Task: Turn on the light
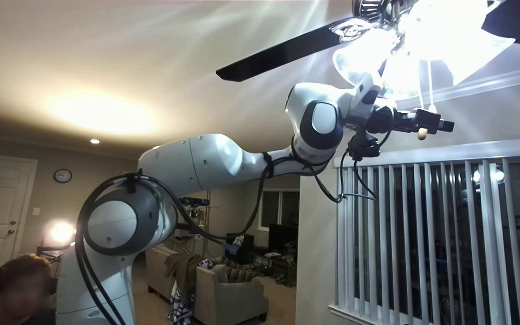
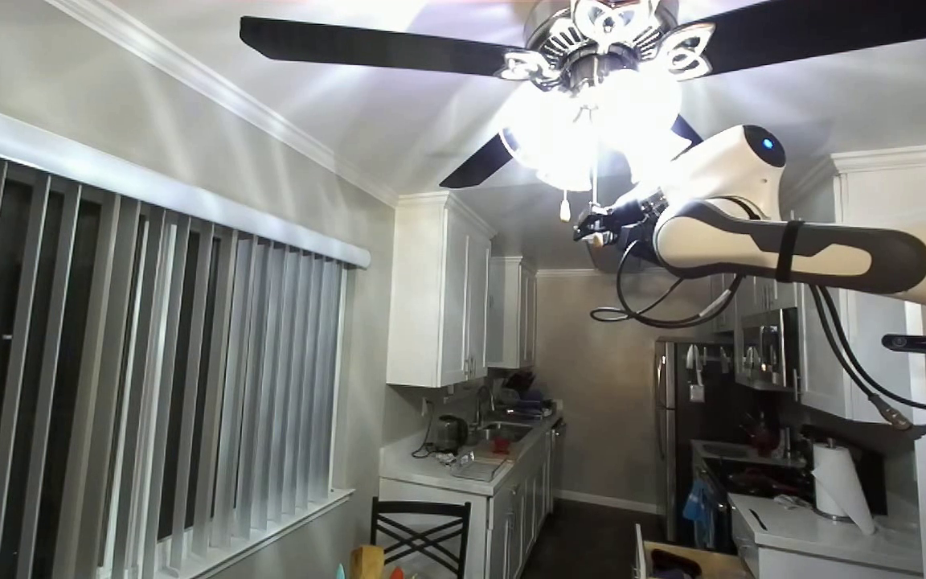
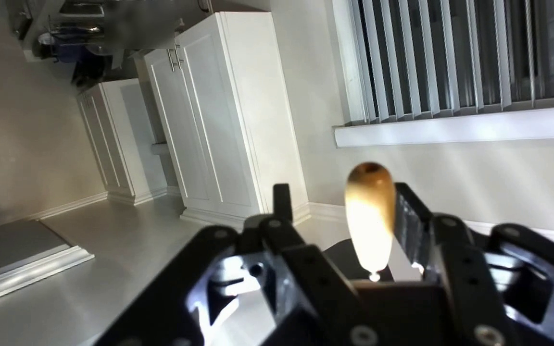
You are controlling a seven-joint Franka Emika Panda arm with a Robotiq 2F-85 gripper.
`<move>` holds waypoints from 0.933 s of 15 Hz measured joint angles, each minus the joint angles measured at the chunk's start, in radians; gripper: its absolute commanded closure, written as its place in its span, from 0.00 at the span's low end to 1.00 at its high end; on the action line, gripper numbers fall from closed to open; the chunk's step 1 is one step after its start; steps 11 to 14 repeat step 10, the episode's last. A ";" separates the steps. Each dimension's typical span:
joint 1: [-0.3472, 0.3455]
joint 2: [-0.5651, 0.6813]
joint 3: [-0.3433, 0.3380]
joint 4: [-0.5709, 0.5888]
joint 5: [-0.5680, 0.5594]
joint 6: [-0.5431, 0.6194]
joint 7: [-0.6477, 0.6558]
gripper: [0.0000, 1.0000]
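The light [image 2: 612, 133] was lit, at one o'clock in an exterior view, so the task looked done; what remained, at a guess, was drawing the end effector [image 3: 342, 206] clear of the chains [image 1: 430, 85]. It sat at six o'clock from the light, fingers [image 3: 408, 225] apart, gripping nothing visible. In the wrist view a knob [image 3: 371, 221] showed between them, nearer the three o'clock one; contact could not be told. A second knob [image 2: 565, 209] hung free at ten o'clock from the end effector. Glare swamped the shades [image 1: 458, 45]: edges lost, chains hard to trace upward, number burning unreadable. Top of the fan [image 2: 592, 68] ran out of frame in both exterior views; the wrist view missed the light altogether.
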 measured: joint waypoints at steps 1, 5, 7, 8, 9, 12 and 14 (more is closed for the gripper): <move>0.001 -0.003 -0.001 -0.006 0.000 -0.001 0.000 0.08; 0.007 -0.016 -0.010 -0.039 0.000 -0.014 0.000 0.08; 0.010 -0.016 -0.012 -0.040 0.000 -0.014 0.000 0.00; 0.010 -0.016 -0.012 -0.040 0.000 -0.014 0.000 0.00; 0.010 -0.016 -0.012 -0.040 0.000 -0.014 0.000 0.00; 0.010 -0.016 -0.013 -0.040 0.000 -0.014 0.000 0.00; 0.010 -0.016 -0.013 -0.040 0.000 -0.014 0.000 0.00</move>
